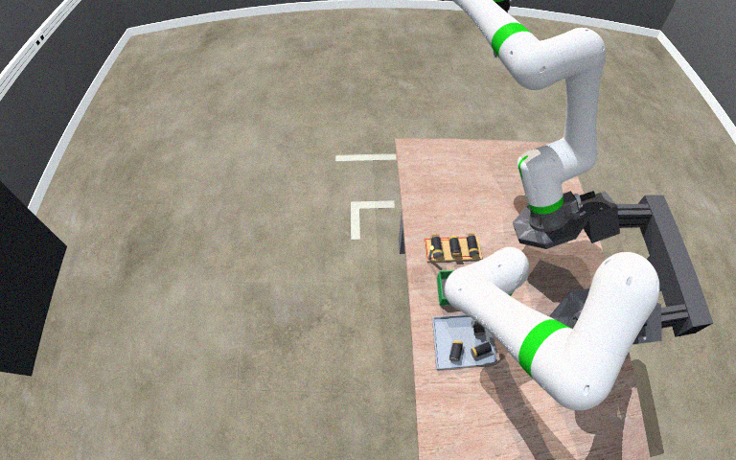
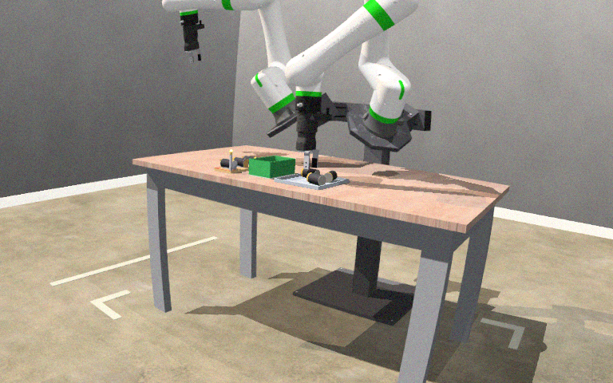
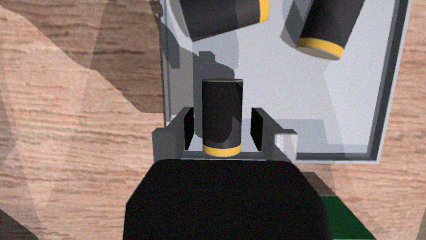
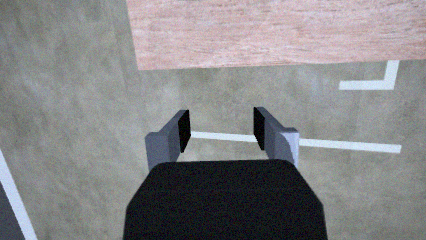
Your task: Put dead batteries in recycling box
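Pinkish wood grain ran across the surface [image 1: 445, 184] [image 2: 406, 194] [image 3: 75, 60] [image 4: 280, 35] around the shallow grey tray [image 1: 448, 333] [image 2: 289, 180] [image 3: 280, 100], my landmark. Inside the tray, a black cylindrical battery with a yellow end band [image 1: 478, 327] [image 2: 309, 172] [image 3: 222, 112] lay on its side near the wall facing the green open-topped box [image 1: 442, 289] [image 2: 258, 167] [image 3: 347, 220]. My left gripper [image 2: 310, 163] [image 3: 222, 120] straddled it, fingers apart, with a gap on either side. Two more batteries lay farther inside the tray. Beyond the box from the tray, the yellow wooden holder board [image 1: 448, 260] [image 2: 221, 169] carried three batteries and a small yellow bulb [image 1: 431, 248] [image 2: 231, 152] that looked lit. My right gripper [image 2: 195, 58] [image 4: 221, 121] hung well away from the tray, fingers apart, holding nothing.

I judged the battery stiff and fairly heavy for its size, its round casing apt to roll or slip. I would take it squarely across mid-barrel, pads level, before lifting. Which batteries were dead I couldn't tell by looking; testing one in the holder seemed sensible.
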Robot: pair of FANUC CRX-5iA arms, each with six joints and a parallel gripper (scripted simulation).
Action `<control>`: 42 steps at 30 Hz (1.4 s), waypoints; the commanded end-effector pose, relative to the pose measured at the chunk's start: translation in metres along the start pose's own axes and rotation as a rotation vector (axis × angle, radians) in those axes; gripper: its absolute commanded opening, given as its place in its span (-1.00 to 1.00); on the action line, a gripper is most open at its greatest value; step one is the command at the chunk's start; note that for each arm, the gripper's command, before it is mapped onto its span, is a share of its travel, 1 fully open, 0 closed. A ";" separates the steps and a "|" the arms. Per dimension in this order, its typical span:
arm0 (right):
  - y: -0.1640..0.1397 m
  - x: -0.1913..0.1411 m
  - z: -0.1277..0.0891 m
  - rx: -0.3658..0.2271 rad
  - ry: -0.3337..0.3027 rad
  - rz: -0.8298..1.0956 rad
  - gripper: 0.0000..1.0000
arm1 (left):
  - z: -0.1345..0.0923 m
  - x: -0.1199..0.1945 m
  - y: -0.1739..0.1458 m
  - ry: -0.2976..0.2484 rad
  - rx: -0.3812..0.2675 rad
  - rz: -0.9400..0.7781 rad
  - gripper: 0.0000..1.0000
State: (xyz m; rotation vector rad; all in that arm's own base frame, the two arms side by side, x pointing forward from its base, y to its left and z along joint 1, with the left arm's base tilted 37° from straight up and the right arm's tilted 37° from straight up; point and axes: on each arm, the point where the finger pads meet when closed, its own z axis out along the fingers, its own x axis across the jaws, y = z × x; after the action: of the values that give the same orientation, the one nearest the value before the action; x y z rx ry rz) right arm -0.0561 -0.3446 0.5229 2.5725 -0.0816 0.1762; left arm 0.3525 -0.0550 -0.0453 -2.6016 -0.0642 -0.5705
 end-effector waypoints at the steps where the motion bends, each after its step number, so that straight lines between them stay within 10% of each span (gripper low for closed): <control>1: 0.000 0.000 -0.001 -0.002 -0.001 0.001 1.00 | -0.010 0.000 0.000 0.001 -0.001 -0.001 0.81; 22: 0.000 0.000 -0.001 -0.002 -0.001 0.001 1.00 | -0.051 0.000 0.000 0.000 -0.001 -0.001 0.81; 28: 0.000 0.000 -0.001 -0.002 -0.001 0.001 1.00 | -0.105 0.000 0.000 0.000 -0.001 0.000 0.81; 42: 0.000 0.000 -0.001 -0.002 -0.001 0.001 1.00 | -0.105 -0.001 0.020 0.000 -0.001 -0.001 0.81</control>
State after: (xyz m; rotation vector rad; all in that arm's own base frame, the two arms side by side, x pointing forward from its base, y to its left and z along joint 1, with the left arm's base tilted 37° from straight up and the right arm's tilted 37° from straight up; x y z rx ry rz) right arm -0.0561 -0.3446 0.5229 2.5725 -0.0816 0.1762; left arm 0.3132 -0.1120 0.0340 -2.6019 -0.0639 -0.5705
